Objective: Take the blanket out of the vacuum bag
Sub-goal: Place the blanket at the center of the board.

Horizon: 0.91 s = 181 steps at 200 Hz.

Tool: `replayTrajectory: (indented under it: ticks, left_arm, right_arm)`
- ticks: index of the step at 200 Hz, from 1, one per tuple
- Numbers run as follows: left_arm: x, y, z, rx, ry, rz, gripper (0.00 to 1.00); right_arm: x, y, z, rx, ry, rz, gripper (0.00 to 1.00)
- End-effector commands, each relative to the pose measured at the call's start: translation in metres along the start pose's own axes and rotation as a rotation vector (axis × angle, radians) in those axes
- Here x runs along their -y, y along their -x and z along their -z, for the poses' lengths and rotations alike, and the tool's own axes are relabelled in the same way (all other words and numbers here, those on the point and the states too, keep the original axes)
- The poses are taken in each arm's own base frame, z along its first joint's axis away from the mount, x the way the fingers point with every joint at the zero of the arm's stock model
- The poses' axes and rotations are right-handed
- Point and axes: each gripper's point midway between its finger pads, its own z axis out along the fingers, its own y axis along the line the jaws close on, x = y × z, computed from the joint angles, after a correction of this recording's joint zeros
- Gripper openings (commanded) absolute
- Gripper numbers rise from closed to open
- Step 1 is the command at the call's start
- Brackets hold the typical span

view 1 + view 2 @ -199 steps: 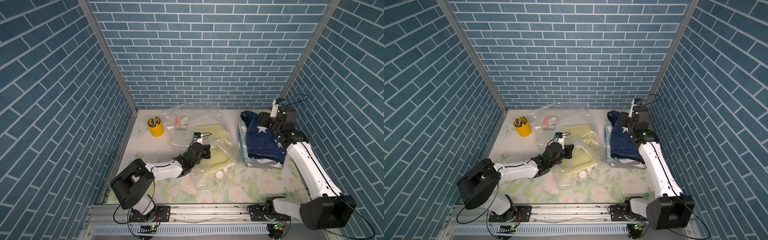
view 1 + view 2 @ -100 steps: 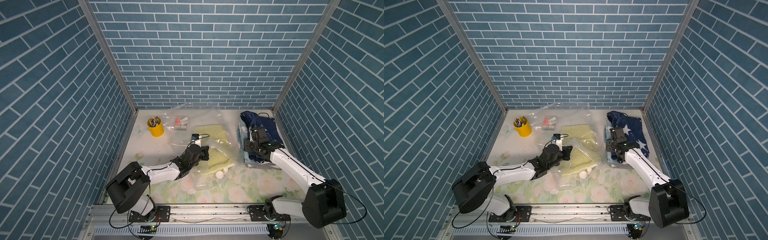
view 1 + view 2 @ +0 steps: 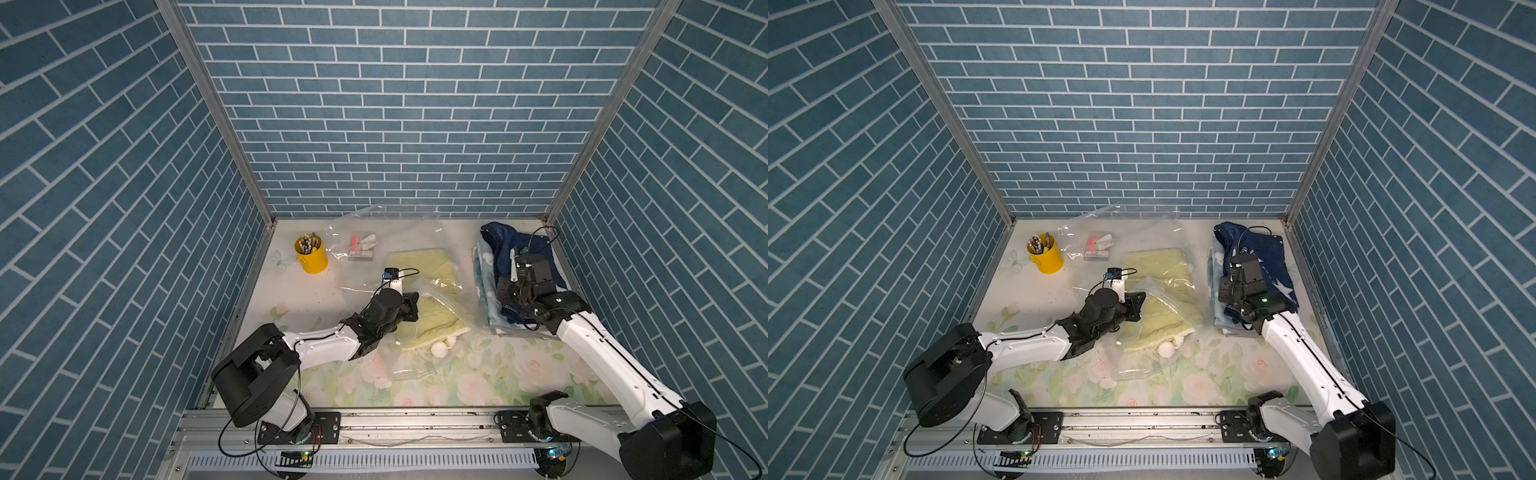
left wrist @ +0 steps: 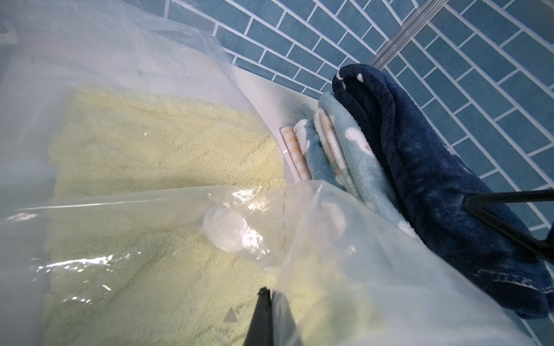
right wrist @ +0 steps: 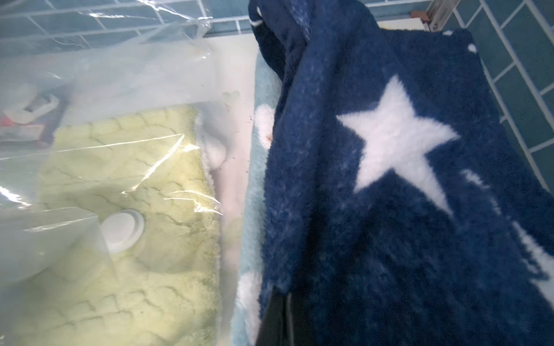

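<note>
The vacuum bag (image 3: 415,232) (image 3: 1142,232) lies crumpled across the middle of the table, clear plastic with a round white valve (image 4: 227,229) (image 5: 121,230). Inside it lies the pale yellow blanket (image 3: 419,264) (image 3: 1154,262) (image 4: 165,140) (image 5: 135,167); white pompoms (image 3: 439,350) show at its near end. My left gripper (image 3: 417,306) (image 3: 1144,305) (image 4: 268,292) is shut on a fold of the bag's film over the blanket. To the right of the bag, my right gripper (image 3: 505,299) (image 3: 1227,297) (image 5: 283,295) is shut, low against the left edge of a navy star blanket (image 3: 505,245) (image 5: 389,239).
The navy blanket tops a stack of folded light-blue and striped blankets (image 3: 484,286) (image 4: 329,149) by the right wall. A yellow pen cup (image 3: 312,259) stands at the back left. A small packet with a white clip (image 3: 362,247) lies under the plastic. Tiled walls enclose three sides.
My right arm came down from the back right corner toward the front, to the stack's left edge, and its gripper went from open to shut. My left gripper stayed shut on the bag.
</note>
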Motion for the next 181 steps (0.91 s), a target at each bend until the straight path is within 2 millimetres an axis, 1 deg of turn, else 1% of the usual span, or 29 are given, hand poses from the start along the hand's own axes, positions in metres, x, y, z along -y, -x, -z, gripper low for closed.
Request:
replayTrajectory:
  ticks: [1, 13, 32, 42, 52, 65, 84, 93, 102, 116, 123, 132, 147, 159, 166, 176, 181]
  left_arm:
    - [0.001, 0.008, 0.004, 0.012, 0.005, -0.001, 0.0]
    - [0.0, 0.008, 0.005, 0.013, 0.008, 0.0, 0.0]
    - [-0.001, 0.007, 0.007, 0.013, 0.007, 0.003, 0.0]
    - [-0.002, 0.006, 0.008, 0.011, 0.01, 0.003, 0.0]
    - [-0.003, 0.008, 0.01, 0.016, 0.014, 0.001, 0.0]
    - [-0.003, 0.01, 0.012, 0.025, 0.017, 0.0, 0.0]
    - [-0.001, 0.012, 0.012, 0.028, 0.014, -0.003, 0.0]
    - [0.0, 0.013, 0.01, 0.025, 0.015, -0.005, 0.0]
    - [0.0, 0.013, 0.01, 0.025, 0.013, -0.004, 0.0]
    - [0.0, 0.011, 0.009, 0.02, 0.01, -0.003, 0.0]
    - [0.0, 0.01, 0.009, 0.019, 0.012, -0.003, 0.0]
    - [-0.001, 0.01, 0.01, 0.019, 0.012, -0.004, 0.0]
    - [-0.003, 0.009, 0.012, 0.02, 0.019, -0.004, 0.0]
    - [-0.004, 0.009, 0.012, 0.021, 0.021, -0.005, 0.0]
    - [-0.004, 0.009, 0.012, 0.024, 0.02, -0.004, 0.0]
    - [-0.002, 0.01, 0.011, 0.023, 0.011, -0.003, 0.0]
    - [-0.002, 0.009, 0.011, 0.021, 0.009, -0.002, 0.0]
  right_arm:
    - [-0.016, 0.002, 0.014, -0.009, 0.094, -0.014, 0.0]
    - [-0.015, 0.001, 0.016, -0.008, 0.094, -0.014, 0.0]
    - [-0.022, -0.016, 0.005, -0.076, 0.13, -0.001, 0.0]
    - [-0.025, -0.019, 0.005, -0.07, 0.157, -0.009, 0.0]
    - [-0.027, -0.015, 0.012, -0.039, 0.175, -0.019, 0.0]
    - [-0.021, -0.004, 0.022, 0.011, 0.151, -0.027, 0.0]
    - [-0.019, 0.013, 0.033, 0.06, 0.144, -0.035, 0.0]
    - [-0.019, 0.018, 0.035, 0.079, 0.141, -0.035, 0.0]
    - [-0.017, 0.016, 0.031, 0.067, 0.128, -0.03, 0.0]
    - [-0.016, 0.006, 0.018, 0.022, 0.111, -0.017, 0.0]
    - [-0.01, 0.002, 0.014, 0.013, 0.082, -0.013, 0.0]
    - [0.002, -0.001, 0.011, 0.009, 0.032, -0.017, 0.0]
    - [0.01, -0.004, 0.009, -0.001, 0.057, -0.067, 0.0]
    - [0.018, -0.006, 0.008, 0.011, 0.066, -0.108, 0.08]
    - [0.026, -0.008, 0.005, 0.009, 0.047, -0.127, 0.18]
    - [0.033, -0.013, 0.0, -0.006, 0.046, -0.152, 0.35]
    - [0.032, -0.017, -0.004, -0.02, 0.063, -0.161, 0.39]
